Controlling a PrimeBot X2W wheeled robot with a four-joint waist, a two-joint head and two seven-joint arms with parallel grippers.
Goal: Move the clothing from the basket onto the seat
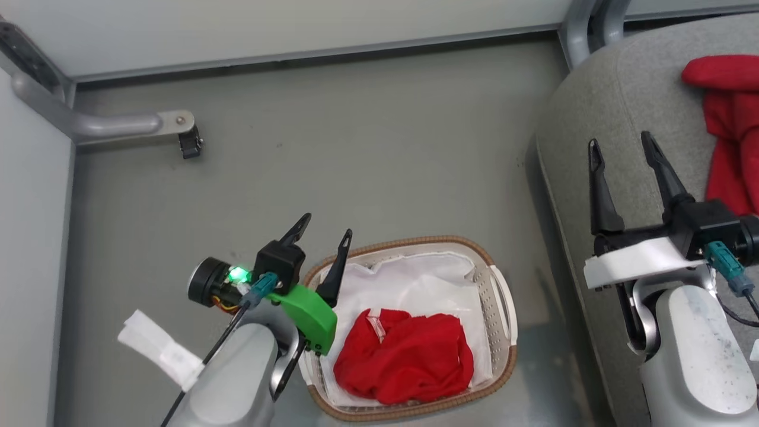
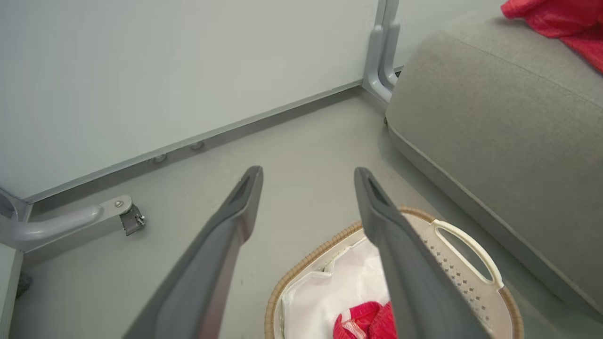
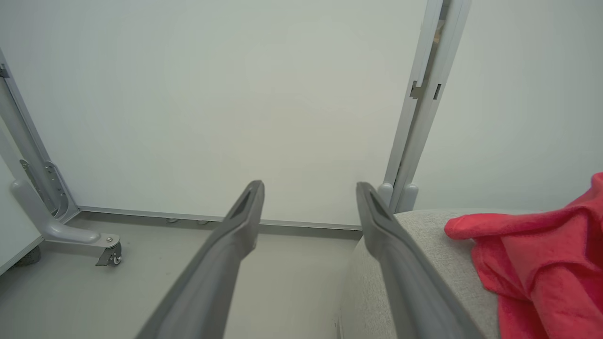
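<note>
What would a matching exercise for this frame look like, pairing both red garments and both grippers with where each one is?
Things
1. red garment with white trim
2. plain red garment
3. left gripper
4. right gripper

Places
A. open, by the seat edge
B. in the basket, on the white liner
C. lying on the seat
D. open, beside the basket's left rim

Pairs: 1-B, 2-C, 3-D, 4-A
</note>
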